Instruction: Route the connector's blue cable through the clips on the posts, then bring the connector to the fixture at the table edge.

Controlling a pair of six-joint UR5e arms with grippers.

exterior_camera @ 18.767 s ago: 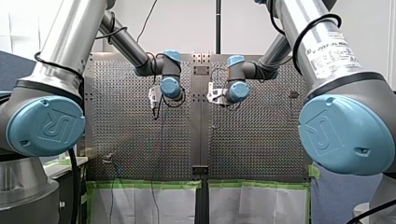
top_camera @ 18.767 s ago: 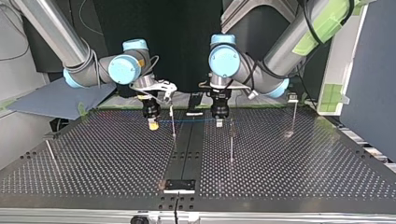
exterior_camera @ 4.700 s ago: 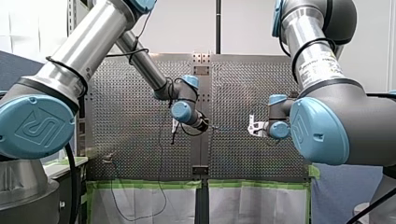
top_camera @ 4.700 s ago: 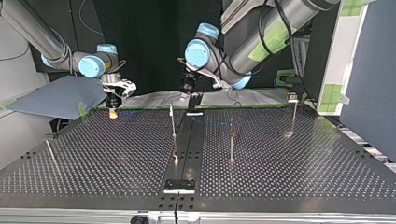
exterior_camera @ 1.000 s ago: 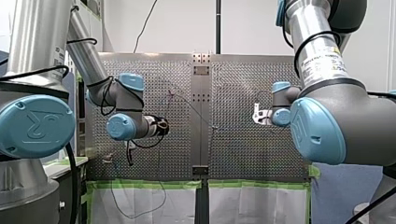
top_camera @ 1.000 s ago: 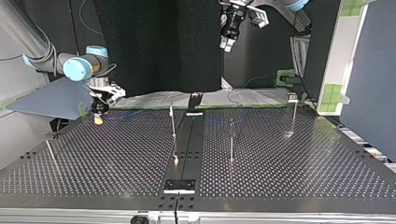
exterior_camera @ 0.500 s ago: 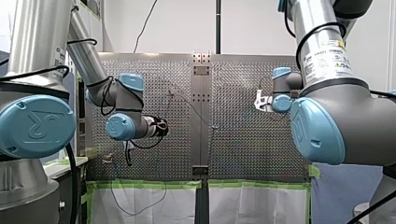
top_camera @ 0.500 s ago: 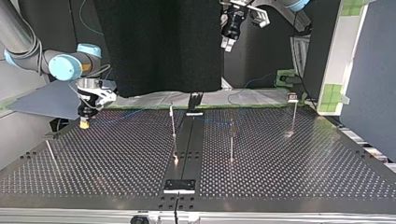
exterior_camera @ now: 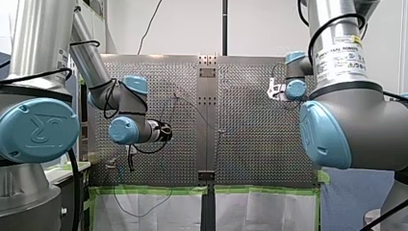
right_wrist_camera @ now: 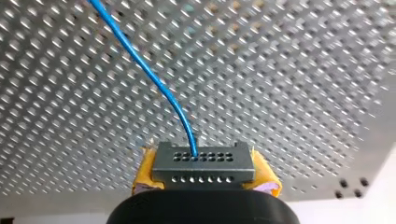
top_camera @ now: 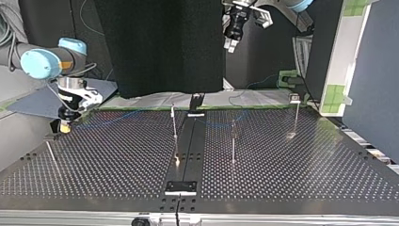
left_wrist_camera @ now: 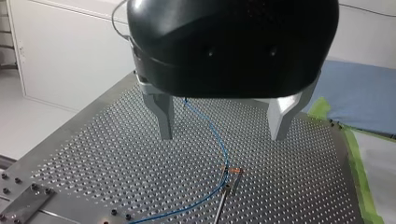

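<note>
In the right wrist view my right gripper (right_wrist_camera: 203,184) is shut on the dark grey connector (right_wrist_camera: 203,163), which sits between its yellow pads (right_wrist_camera: 145,175). The blue cable (right_wrist_camera: 154,81) leaves the connector and runs away over the perforated plate. At the top view's left my right gripper (top_camera: 64,126) hangs just above the table near its side edge. From there the blue cable (top_camera: 115,117) trails toward the thin post (top_camera: 174,121) and the middle post (top_camera: 233,139). My left gripper (top_camera: 229,45) is raised high, open and empty. Its metal fingers (left_wrist_camera: 164,116) stand wide above the cable (left_wrist_camera: 215,135).
A third post with a clip (top_camera: 295,113) stands at the top view's right, and a leaning rod (top_camera: 51,157) at its left. A black block (top_camera: 181,187) sits on the centre strip by the near edge, another (top_camera: 195,104) at the far edge. Green tape lines the far edge.
My right gripper has carried the connector further toward the top view's left and slightly nearer, drawing the blue cable along. My left gripper has stayed raised and open.
</note>
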